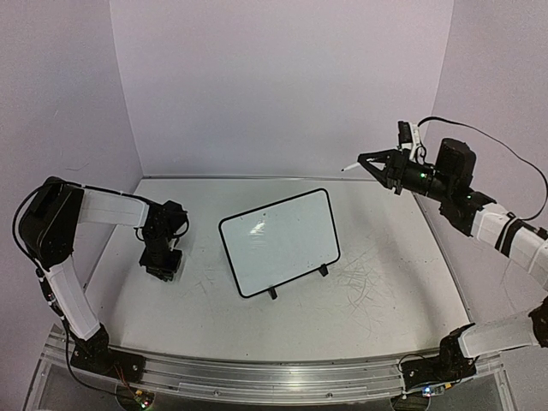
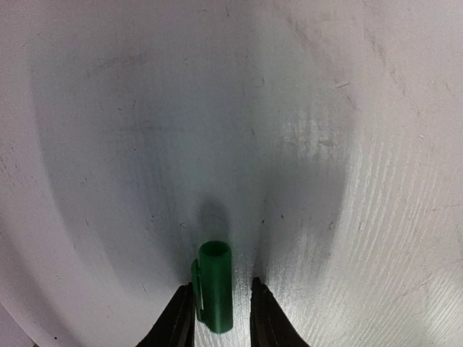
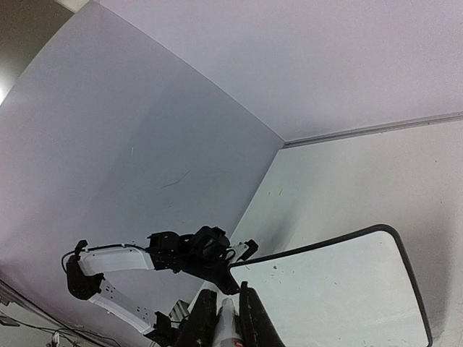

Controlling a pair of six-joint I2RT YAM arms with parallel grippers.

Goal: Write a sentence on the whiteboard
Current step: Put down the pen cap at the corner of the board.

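Whiteboard (image 1: 278, 244) stands tilted on its two feet at mid-table in the top view. My left tool (image 1: 163, 270) points down at the table (image 1: 385, 282) to the left of it. My right tool (image 1: 364, 161) is raised at the far right, clamped on a white marker (image 1: 350, 166).

From my left wrist, a green marker cap (image 2: 215, 285) sits between narrowly parted fingers (image 2: 176, 322), with a gap on its right side.

From my right wrist, the fingers (image 3: 199, 322) pinch the marker's body, and the whiteboard lies below to the right.
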